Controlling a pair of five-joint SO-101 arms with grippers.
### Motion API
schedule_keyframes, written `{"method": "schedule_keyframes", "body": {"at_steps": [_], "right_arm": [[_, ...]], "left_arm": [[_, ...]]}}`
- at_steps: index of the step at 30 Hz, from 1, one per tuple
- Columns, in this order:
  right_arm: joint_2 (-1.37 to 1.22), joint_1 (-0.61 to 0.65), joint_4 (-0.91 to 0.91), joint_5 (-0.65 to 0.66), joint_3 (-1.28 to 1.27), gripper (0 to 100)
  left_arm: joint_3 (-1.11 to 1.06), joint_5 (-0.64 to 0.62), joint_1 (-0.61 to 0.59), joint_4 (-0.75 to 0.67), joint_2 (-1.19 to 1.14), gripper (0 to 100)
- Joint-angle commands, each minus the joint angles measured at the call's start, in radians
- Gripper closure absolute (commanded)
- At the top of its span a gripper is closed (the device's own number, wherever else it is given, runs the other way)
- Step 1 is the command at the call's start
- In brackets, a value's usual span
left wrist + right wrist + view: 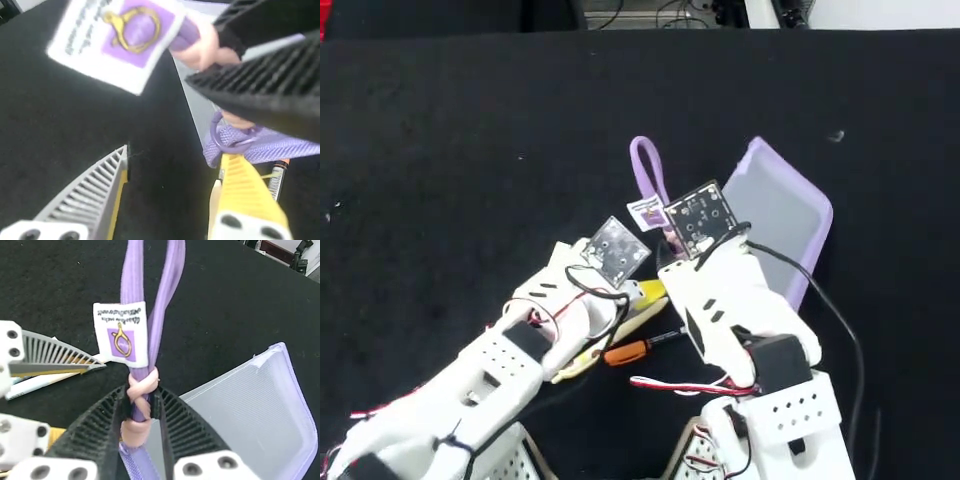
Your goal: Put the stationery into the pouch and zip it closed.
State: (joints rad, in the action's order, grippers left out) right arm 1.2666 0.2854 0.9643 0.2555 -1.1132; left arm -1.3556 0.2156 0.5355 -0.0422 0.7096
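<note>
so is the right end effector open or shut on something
Shut on the strap: the right end effector pinches the purple loop right beside its tag.

Both arms are white plastic. The left arm (490, 370) trails red, white and black wires; the right arm (750, 320) carries a black cable. The left gripper (175, 152) has one yellow finger, one ribbed grey; the right gripper (140, 392) has ribbed black ones.

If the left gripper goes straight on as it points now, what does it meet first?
Probably the right gripper's black fingers and the strap end they hold, though depth is unclear.
</note>
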Motion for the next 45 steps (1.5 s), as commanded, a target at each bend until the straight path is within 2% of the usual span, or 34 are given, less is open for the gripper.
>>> {"method": "schedule_keyframes", "body": {"at_steps": [1, 10, 16, 19, 27, 36, 41, 45], "right_arm": [[-0.007, -0.018, -0.023, -0.003, 0.042, 98.7], [0.002, -0.025, -0.021, -0.003, 0.041, 98.7], [0.002, -0.026, -0.003, 0.0, 0.051, 98.7], [0.004, -0.029, 0.046, 0.02, 0.09, 98.7], [0.004, -0.14, 0.163, 0.061, 0.176, 98.7], [-0.005, -0.146, 0.334, 0.081, 0.292, 98.7], [-0.007, -0.141, 0.241, 0.081, 0.214, 97.3], [-0.007, -0.14, 0.091, 0.002, 0.114, 86.2]], "left_arm": [[0.067, -0.011, 0.01, -0.061, -0.06, 72], [0.068, -0.011, 0.008, -0.259, -0.129, 98], [0.065, -0.011, -0.002, -0.256, -0.132, 97], [0.053, -0.011, -0.019, -0.256, -0.132, 97], [0.051, -0.011, -0.11, -0.256, -0.132, 97], [0.05, -0.011, -0.131, -0.253, -0.133, 97], [0.048, -0.015, -0.12, -0.253, -0.133, 97], [0.051, -0.018, -0.119, -0.253, -0.124, 97]]}}
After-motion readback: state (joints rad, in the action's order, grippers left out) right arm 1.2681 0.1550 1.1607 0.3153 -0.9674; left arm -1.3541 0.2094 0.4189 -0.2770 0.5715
